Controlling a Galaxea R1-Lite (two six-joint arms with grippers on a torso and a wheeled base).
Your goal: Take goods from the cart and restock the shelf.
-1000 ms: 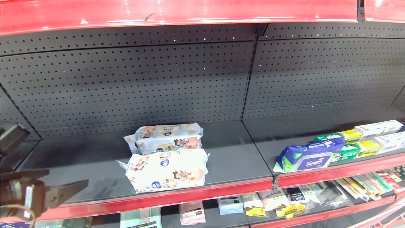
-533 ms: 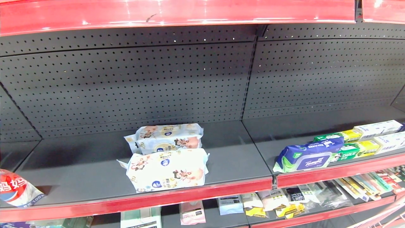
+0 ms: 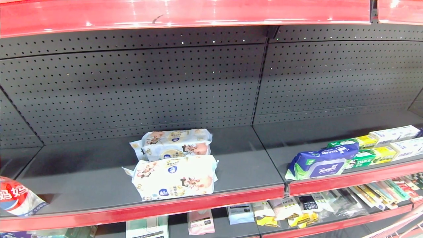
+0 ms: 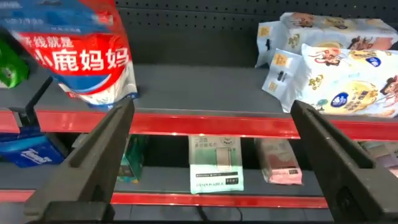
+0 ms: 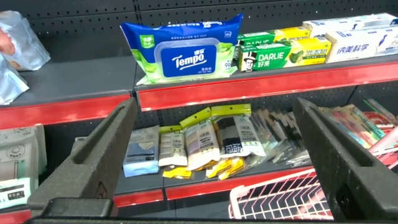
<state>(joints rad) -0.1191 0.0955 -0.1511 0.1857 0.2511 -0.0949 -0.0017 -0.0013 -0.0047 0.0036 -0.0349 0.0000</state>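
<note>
Red-and-white pack (image 3: 16, 198), glossy, blue band low on its face, upright at the front left edge of the shelf (image 3: 82, 172). Two white packs with cartoon print standing on their long edges mid-shelf: front pack (image 3: 175, 178) against the red front lip, rear pack (image 3: 175, 143) just behind, touching it.

On the right bay's front edge, blue-green wipes pack (image 3: 322, 165) beside green-yellow boxes (image 3: 370, 148).

Left gripper (image 4: 211, 109) level before the red lip, spread wide, holding nothing. Right gripper (image 5: 216, 102) facing the right bay below the wipes pack, likewise spread wide and holding nothing, red wire cart (image 5: 280, 199) beneath.
</note>
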